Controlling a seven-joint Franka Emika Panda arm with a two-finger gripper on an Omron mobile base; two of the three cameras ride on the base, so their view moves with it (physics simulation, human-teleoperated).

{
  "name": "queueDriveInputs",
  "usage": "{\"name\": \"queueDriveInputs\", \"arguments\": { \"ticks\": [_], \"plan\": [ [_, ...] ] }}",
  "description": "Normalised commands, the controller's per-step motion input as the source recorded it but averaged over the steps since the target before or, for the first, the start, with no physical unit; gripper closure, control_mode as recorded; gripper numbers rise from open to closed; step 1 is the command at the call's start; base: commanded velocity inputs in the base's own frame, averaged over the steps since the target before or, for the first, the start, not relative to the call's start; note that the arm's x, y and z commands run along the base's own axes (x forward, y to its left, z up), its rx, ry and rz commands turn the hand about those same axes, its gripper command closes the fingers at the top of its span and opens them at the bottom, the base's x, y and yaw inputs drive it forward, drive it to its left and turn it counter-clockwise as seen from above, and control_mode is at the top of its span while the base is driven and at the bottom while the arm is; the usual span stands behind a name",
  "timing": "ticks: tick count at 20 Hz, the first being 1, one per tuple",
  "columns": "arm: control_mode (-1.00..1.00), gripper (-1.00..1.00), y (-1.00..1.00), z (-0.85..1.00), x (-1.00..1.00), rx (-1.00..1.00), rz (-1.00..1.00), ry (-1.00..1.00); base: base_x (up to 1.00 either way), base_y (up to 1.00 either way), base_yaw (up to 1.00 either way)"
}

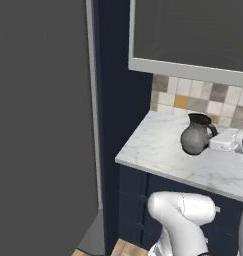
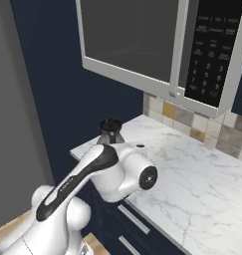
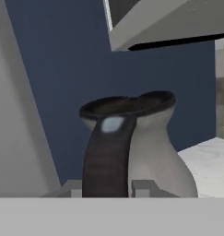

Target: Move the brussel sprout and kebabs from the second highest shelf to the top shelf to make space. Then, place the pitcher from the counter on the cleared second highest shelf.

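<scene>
Handle of the pitcher is being gripped by the closed claw on the table; lifting toward the shelf is being called for next.

My own arm hides only the pitcher's lower part in the right base view. My claw is partly cut by the left view's edge; its fingertips hide behind the handle.

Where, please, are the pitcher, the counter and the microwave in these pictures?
pitcher [image 1: 195,138]: left base view, on its rounded grey belly.
counter [image 1: 154,150]: left base view, on bare marbled top left of the pitcher.
microwave [image 2: 212,45]: right base view, on its dark button panel.
</scene>
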Motion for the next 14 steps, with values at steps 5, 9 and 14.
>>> {"name": "queueDriveInputs", "arguments": {
  "ticks": [5, 9, 14],
  "plan": [
    [-1.0, 1.0, 0.55, 0.73, -0.77, 0.0, -0.37, 0.0, 0.0, 0.0, 0.0],
    [-1.0, 1.0, 0.63, 0.97, -0.47, -0.01, -0.32, 0.02, 0.0, 0.0, 0.0],
    [-1.0, 1.0, 0.6, 0.97, -0.32, -0.03, -0.27, 0.05, 0.0, 0.0, 0.0]
  ]
}}
